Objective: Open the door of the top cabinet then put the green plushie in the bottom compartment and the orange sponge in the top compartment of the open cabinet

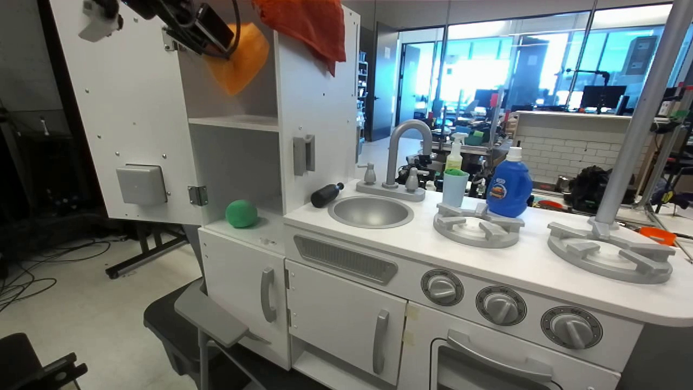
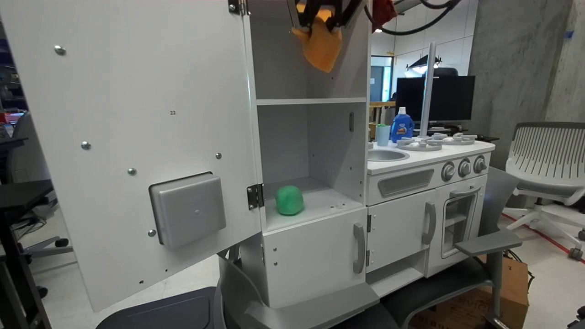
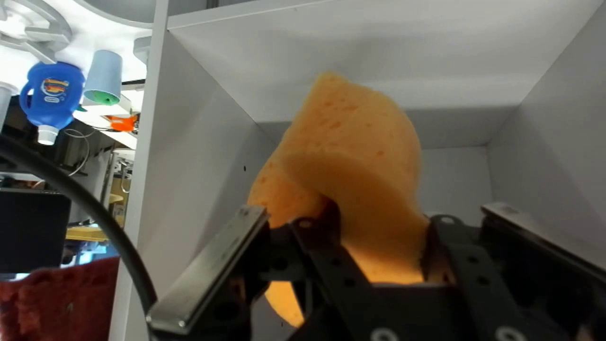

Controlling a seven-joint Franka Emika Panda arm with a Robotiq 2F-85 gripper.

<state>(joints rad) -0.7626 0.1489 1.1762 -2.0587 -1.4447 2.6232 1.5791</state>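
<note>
Orange sponge, bent, in the pinch of the gripper, one end below.

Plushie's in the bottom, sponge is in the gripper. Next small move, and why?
I'd probably ease the gripper down a little before releasing the orange sponge: in both exterior views its lower end hangs clear above the shelf, so opening now would likely let it drop. How far the sponge reaches into the top compartment is hard to judge, so go slowly.

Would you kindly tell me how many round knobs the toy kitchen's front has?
3, in a row below the countertop in both exterior views: left knob, middle knob, right knob.
</note>
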